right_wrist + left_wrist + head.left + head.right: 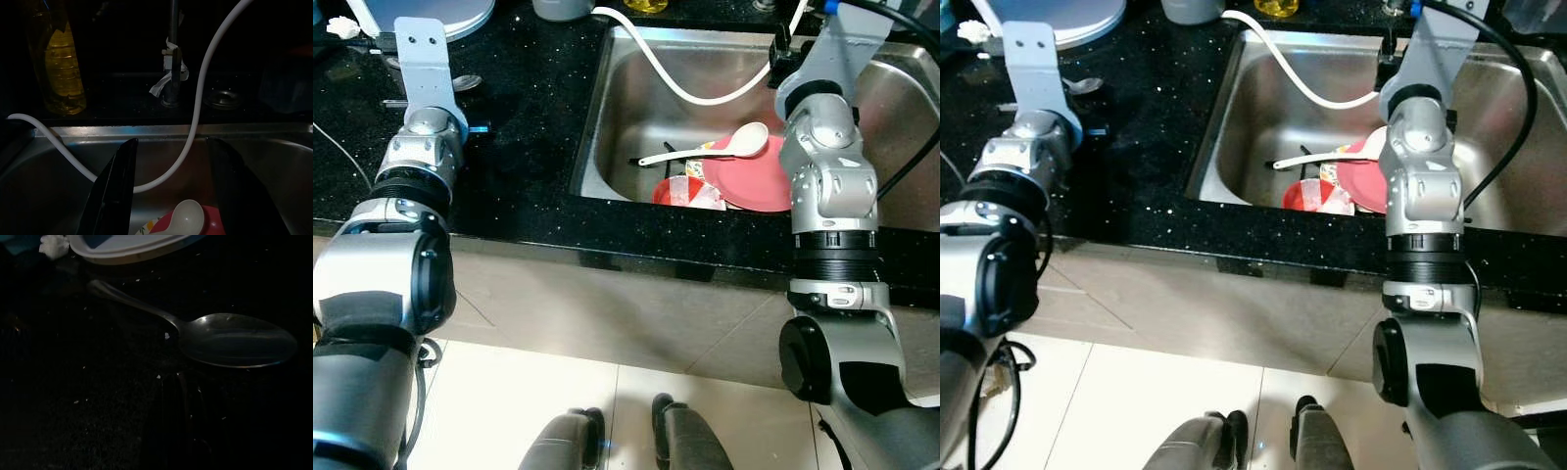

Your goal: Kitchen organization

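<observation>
Right gripper [171, 191], fingers apart, hovers over the steel sink [626, 108] above the white ladle-spoon [724, 147] on the red plate [754, 181]; left gripper's finger state undeterminable, metal spoon [234, 340] just ahead.

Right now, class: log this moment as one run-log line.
left gripper: over metal spoon on counter | right gripper: open, above sink | sink: white spoon, red plate

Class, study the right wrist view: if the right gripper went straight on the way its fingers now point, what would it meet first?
The open right gripper points across the sink. Most likely it would first meet the white hose looping between its fingers, with the upright tap pipe behind. The white spoon lies lower, probably under that line; depth is uncertain.
</observation>
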Controlling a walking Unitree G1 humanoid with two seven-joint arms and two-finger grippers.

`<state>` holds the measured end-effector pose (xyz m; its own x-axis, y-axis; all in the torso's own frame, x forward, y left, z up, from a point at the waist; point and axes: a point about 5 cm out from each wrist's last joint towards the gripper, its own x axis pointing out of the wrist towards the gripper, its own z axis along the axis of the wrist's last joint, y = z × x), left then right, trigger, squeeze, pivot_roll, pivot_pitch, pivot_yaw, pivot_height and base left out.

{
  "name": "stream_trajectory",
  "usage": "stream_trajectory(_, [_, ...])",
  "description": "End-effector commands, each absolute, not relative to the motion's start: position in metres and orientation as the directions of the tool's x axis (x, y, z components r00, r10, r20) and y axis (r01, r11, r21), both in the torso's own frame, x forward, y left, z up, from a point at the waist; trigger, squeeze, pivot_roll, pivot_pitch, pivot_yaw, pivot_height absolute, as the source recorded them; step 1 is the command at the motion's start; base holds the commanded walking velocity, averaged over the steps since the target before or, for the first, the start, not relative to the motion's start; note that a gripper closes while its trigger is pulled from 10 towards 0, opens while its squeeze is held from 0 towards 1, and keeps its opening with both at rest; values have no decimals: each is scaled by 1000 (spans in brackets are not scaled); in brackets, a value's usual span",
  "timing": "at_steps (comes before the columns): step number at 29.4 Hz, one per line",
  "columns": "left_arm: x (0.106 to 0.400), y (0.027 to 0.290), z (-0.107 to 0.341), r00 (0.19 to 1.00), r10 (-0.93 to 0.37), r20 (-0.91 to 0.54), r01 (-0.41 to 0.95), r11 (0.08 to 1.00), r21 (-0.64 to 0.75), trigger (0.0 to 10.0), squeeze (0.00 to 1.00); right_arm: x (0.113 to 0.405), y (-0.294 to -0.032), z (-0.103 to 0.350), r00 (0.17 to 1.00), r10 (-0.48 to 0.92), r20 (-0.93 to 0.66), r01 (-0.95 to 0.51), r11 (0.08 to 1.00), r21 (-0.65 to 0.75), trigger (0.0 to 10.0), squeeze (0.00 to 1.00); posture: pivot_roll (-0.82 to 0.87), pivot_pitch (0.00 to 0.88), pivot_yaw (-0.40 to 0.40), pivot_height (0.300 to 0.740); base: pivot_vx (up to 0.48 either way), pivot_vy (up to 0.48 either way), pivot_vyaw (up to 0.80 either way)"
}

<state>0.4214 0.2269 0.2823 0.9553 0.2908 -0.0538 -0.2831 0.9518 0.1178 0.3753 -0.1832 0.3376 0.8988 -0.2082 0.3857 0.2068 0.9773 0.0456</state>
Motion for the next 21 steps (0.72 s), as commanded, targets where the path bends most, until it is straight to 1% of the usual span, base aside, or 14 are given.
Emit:
stream_trajectory(1, [419, 237, 280, 954, 294, -52, -281, 944, 173, 10000, 804, 375, -181, 340, 897, -203, 393, 197, 979, 55, 10000, 0, 27, 225, 38, 740, 0, 0, 0])
stream_trajectory(2, [419, 237, 280, 954, 294, -52, -281, 944, 173, 10000, 804, 375, -181, 340, 897, -203, 393, 197, 979, 55, 10000, 0, 27, 225, 38, 740, 0, 0, 0])
stream_trajectory(3, [421, 230, 290, 965, 260, -18, -254, 953, 167, 10000, 1000, 375, -182, 340, 897, -203, 393, 198, 979, 54, 10000, 0, 27, 225, 38, 740, 0, 0, 0])
stream_trajectory(5, [424, 215, 316, 976, 206, 75, -214, 967, 135, 10000, 1000, 375, -181, 340, 899, -198, 390, 195, 980, 50, 10000, 0, 16, 237, 36, 740, 0, 0, 0])
stream_trajectory(7, [424, 215, 316, 976, 206, 75, -214, 967, 135, 10000, 1000, 375, -181, 340, 899, -198, 390, 195, 980, 50, 10000, 0, 16, 237, 36, 740, 0, 0, 0])
stream_trajectory(10, [424, 204, 340, 972, 182, 150, -201, 972, 121, 10000, 1000, 373, -179, 341, 899, -195, 393, 192, 980, 47, 10000, 0, -1, 247, 46, 740, 0, 0, 0])
stream_trajectory(14, [424, 194, 357, 969, 155, 193, -179, 977, 118, 10000, 1000, 369, -184, 342, 894, -212, 395, 213, 976, 42, 10000, 0, -24, 270, 61, 740, 0, 0, 0])
stream_trajectory(16, [425, 192, 354, 975, 138, 174, -160, 979, 124, 10000, 1000, 364, -189, 341, 893, -227, 387, 233, 972, 33, 10000, 0, -46, 303, 69, 740, 0, 0, 0])
stream_trajectory(17, [425, 192, 354, 975, 138, 174, -160, 979, 124, 10000, 1000, 364, -189, 341, 893, -227, 387, 233, 972, 33, 10000, 0, -46, 303, 69, 740, 0, 0, 0])
stream_trajectory(18, [425, 193, 351, 976, 138, 166, -160, 979, 128, 10000, 0, 363, -190, 340, 895, -230, 383, 238, 971, 28, 10000, 0, -53, 321, 69, 740, 0, 0, 0])
stream_trajectory(20, [425, 193, 351, 976, 138, 166, -160, 979, 128, 10000, 0, 363, -190, 340, 895, -230, 383, 238, 971, 28, 10000, 0, -53, 321, 69, 740, 0, 0, 0])
stream_trajectory(21, [425, 196, 347, 978, 144, 149, -162, 980, 117, 10000, 0, 361, -192, 338, 897, -233, 376, 243, 970, 22, 10000, 0, -59, 335, 71, 740, 0, 0, 0])
